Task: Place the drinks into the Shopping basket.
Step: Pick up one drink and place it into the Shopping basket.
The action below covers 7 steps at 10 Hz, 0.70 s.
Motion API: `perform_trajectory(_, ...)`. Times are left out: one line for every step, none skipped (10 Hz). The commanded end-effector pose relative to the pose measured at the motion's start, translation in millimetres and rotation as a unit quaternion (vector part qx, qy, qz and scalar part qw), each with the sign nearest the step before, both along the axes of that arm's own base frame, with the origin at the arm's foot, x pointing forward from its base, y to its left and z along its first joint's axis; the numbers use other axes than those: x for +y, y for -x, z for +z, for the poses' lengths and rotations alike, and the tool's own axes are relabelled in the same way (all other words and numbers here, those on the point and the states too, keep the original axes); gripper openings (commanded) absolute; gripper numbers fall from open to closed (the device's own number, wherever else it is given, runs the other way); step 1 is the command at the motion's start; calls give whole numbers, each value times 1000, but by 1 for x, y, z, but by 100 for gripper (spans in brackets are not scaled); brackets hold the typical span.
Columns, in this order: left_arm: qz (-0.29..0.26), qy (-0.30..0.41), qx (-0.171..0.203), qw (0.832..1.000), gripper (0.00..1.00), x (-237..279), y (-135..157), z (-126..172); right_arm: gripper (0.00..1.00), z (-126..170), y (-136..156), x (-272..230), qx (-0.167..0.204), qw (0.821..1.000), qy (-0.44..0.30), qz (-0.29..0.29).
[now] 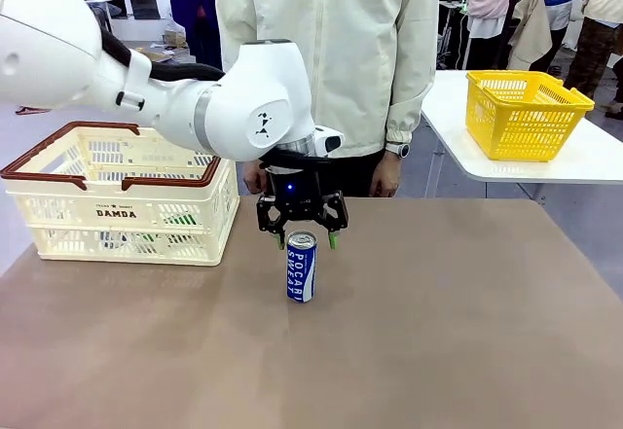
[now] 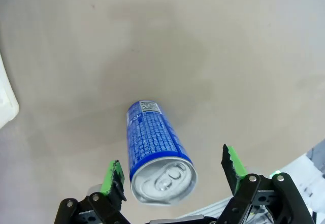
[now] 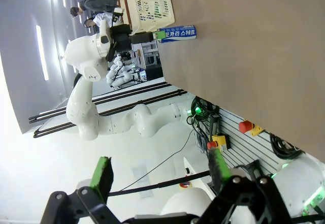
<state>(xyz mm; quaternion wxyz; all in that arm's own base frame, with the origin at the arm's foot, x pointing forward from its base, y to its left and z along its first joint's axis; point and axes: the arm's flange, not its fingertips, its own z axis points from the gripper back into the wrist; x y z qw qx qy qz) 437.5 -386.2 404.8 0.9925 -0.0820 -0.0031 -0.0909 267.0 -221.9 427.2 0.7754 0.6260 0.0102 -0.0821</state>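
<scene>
The wide-open left gripper (image 1: 303, 239) should be lowered, apparently centred, around the upright Pocari Sweat can (image 1: 301, 267) before being closed.

The bench (image 1: 467, 332) had a plain brown top that filled the foreground. Beyond its far right corner stood a white table (image 1: 584, 161) carrying a yellow basket (image 1: 526, 113), and a person in a cream jacket (image 1: 331, 50) stood at the far edge, with other people farther back. In the right wrist view, a white wall lit by bright strip lights (image 3: 43, 51) stood beside a grey slatted panel (image 3: 244, 137) with cables and a red button (image 3: 245, 126).
</scene>
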Motion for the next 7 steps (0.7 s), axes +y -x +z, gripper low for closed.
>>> perform_trajectory(13,-34,19,999,100,-5,-5,-5,100,3,2,0,5,1000,-1,-1)
perform_trajectory(16,-43,26,999,100,-4,-6,-10,100,3,2,0,5,1000,-1,-1)
perform_trajectory(18,-51,32,998,100,-3,-6,-15,100,3,2,0,5,1000,-1,-1)
perform_trajectory(17,-53,38,998,100,-2,-6,-19,100,3,2,0,5,1000,-1,-1)
perform_trajectory(14,-52,44,998,100,-1,-7,-22,100,3,2,0,5,1000,-1,-1)
perform_trajectory(14,-56,46,997,100,-1,-8,-25,100,3,2,0,5,1000,-1,-1)
perform_trajectory(15,-59,37,997,70,-1,-9,-25,100,3,2,0,5,1000,-1,-1)
